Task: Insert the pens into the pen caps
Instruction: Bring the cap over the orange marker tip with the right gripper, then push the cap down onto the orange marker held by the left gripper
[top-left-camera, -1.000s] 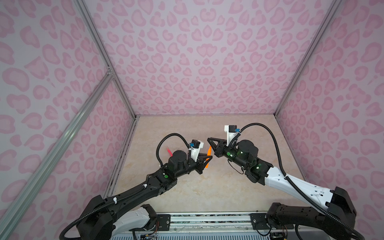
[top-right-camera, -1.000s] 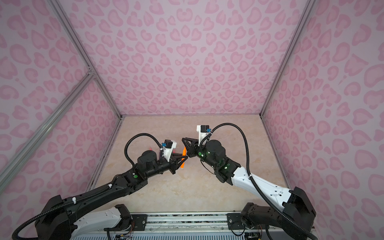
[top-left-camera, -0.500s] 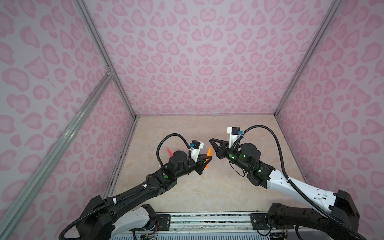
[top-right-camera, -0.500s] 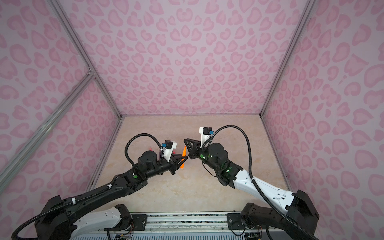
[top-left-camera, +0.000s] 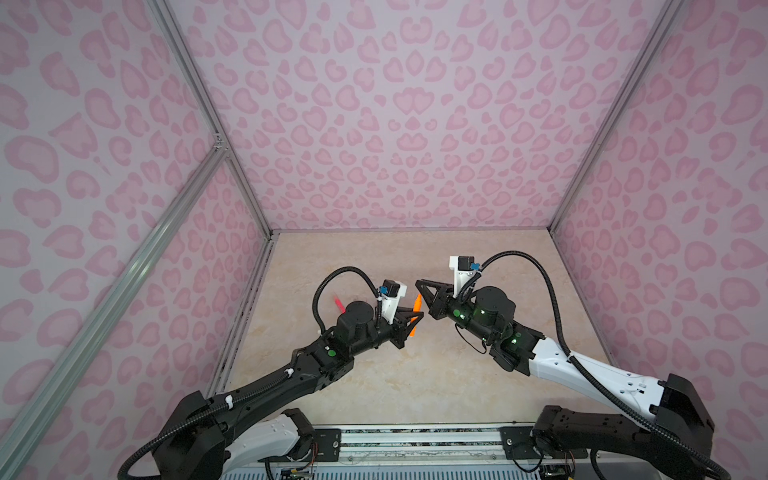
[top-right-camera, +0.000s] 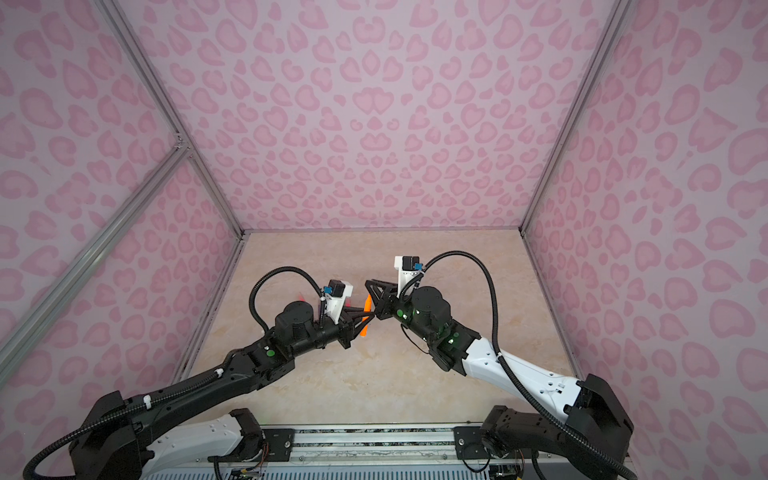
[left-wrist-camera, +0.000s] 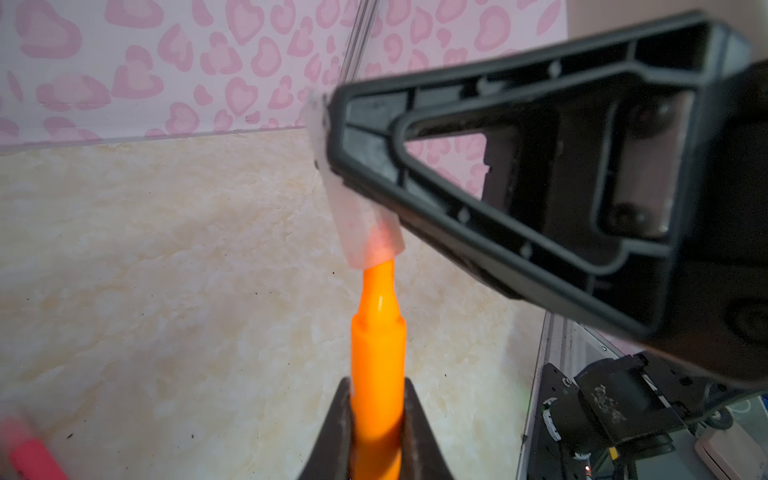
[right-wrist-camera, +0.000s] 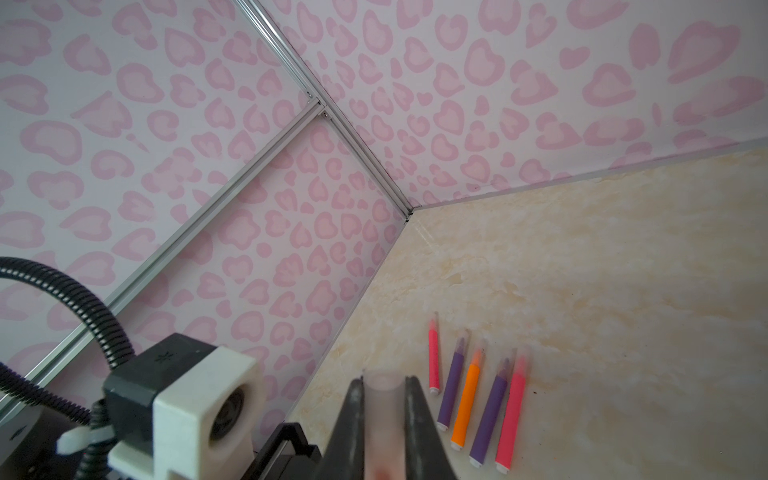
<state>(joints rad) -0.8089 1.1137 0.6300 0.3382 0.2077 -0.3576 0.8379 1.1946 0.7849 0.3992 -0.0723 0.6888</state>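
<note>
My left gripper (left-wrist-camera: 377, 395) is shut on an orange pen (left-wrist-camera: 377, 345), also seen in both top views (top-left-camera: 417, 306) (top-right-camera: 367, 305). My right gripper (right-wrist-camera: 384, 386) is shut on a clear pen cap (right-wrist-camera: 384, 399). The two grippers (top-left-camera: 417, 322) (top-left-camera: 419, 286) meet tip to tip above the middle of the table. In the left wrist view the pen's tip sits at the mouth of the cap (left-wrist-camera: 357, 216), with an orange tint showing just inside it. How deep the tip reaches is hidden.
Several pens, pink (right-wrist-camera: 433, 357), purple (right-wrist-camera: 453, 382), orange (right-wrist-camera: 467, 399), lie in a row on the marble table (right-wrist-camera: 623, 270) near the left wall, pale translucent ends pointing away. One pink pen (top-left-camera: 338, 305) shows behind the left arm. Patterned walls enclose three sides.
The right arm has shifted slightly. Both grippers keep their holds, with pen and cap still close together.
</note>
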